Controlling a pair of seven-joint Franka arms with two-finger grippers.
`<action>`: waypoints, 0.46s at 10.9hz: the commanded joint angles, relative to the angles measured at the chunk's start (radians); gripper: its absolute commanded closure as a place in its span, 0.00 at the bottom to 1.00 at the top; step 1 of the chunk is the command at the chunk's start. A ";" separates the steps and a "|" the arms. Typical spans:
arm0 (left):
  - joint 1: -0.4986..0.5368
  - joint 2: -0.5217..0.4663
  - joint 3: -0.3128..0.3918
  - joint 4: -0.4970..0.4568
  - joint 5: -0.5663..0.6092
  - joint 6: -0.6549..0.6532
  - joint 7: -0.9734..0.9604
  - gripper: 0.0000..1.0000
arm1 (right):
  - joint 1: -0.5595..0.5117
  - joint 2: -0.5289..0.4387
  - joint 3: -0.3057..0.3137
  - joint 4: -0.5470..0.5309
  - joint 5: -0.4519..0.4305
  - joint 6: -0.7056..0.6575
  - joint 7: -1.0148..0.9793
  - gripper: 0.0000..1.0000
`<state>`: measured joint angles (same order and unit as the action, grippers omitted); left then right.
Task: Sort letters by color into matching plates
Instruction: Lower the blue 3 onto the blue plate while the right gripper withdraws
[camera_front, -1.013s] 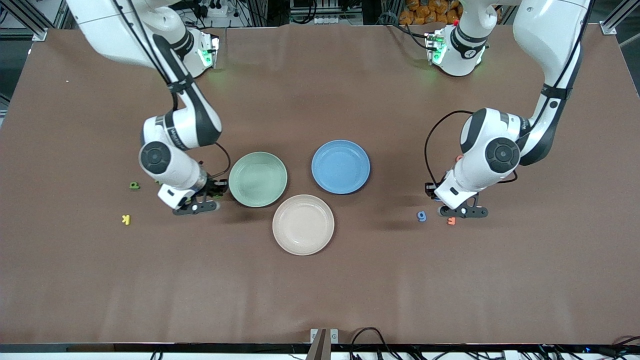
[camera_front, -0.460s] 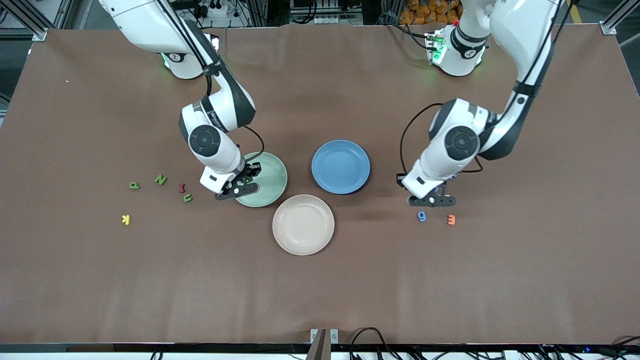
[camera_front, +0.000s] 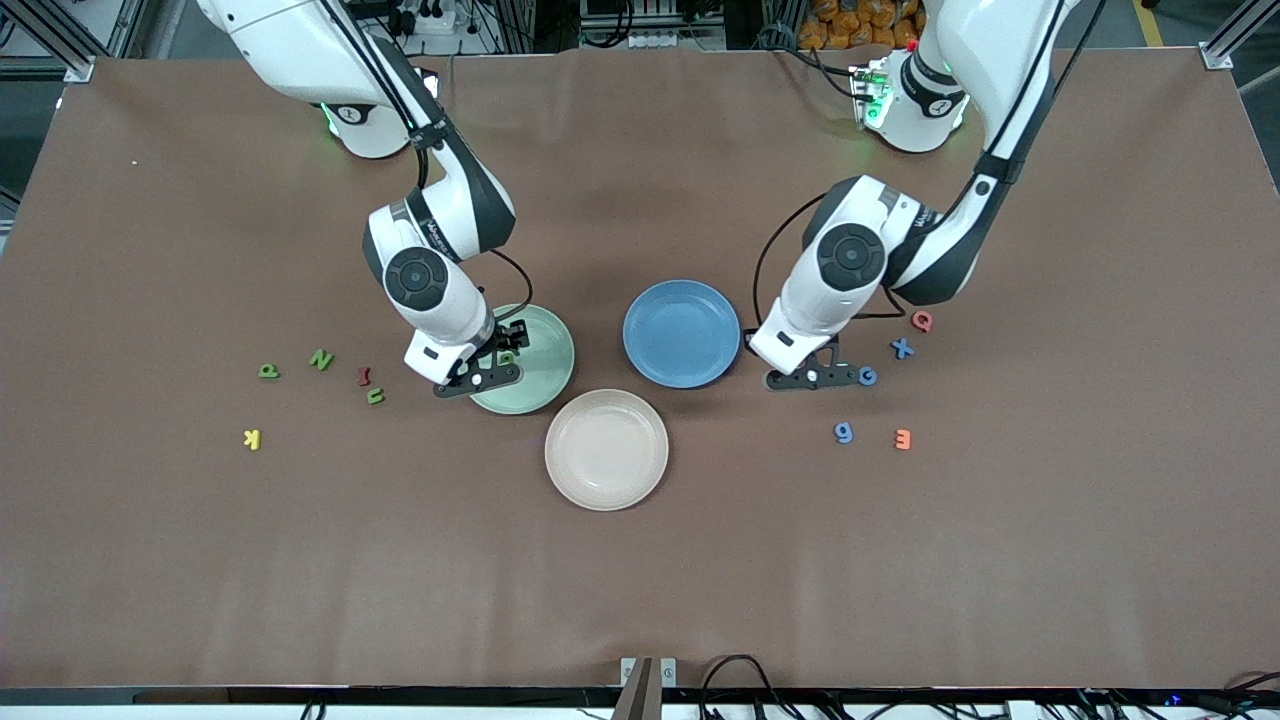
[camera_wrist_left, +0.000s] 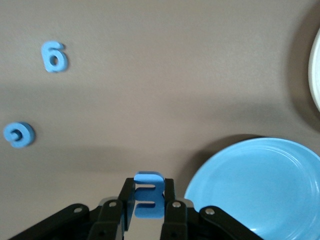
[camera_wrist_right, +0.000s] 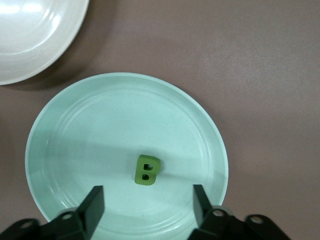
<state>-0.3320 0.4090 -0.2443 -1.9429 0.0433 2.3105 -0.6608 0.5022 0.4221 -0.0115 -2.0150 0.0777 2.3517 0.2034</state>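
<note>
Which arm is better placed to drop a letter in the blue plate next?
Left. The left gripper is shut on a blue letter beside the blue plate. The right gripper is open over the green plate, its green B already dropped.

plates: three, one green (camera_front: 530, 345), one blue (camera_front: 681, 332), one beige-pink (camera_front: 606, 449) | green letters (camera_front: 321, 359): four | blue letters (camera_front: 844, 432): four | other letters (camera_front: 252, 438): four, yellow, dark red, pink, orange

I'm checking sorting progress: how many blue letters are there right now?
4. One blue letter is clamped in the left gripper beside the blue plate; G, X and g lie on the table toward the left arm's end, g nearest the front camera.
</note>
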 joint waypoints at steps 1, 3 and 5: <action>-0.038 0.033 0.005 0.041 0.021 -0.017 -0.089 1.00 | -0.017 -0.031 -0.011 -0.016 -0.010 -0.023 0.022 0.00; -0.073 0.039 0.005 0.048 0.021 -0.017 -0.147 1.00 | -0.039 -0.042 -0.060 -0.016 -0.010 -0.028 0.011 0.00; -0.105 0.048 0.005 0.050 0.021 -0.017 -0.189 1.00 | -0.082 -0.046 -0.074 -0.016 -0.012 -0.029 0.010 0.00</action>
<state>-0.3979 0.4380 -0.2445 -1.9180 0.0433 2.3105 -0.7835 0.4690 0.4128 -0.0793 -2.0140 0.0773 2.3394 0.2075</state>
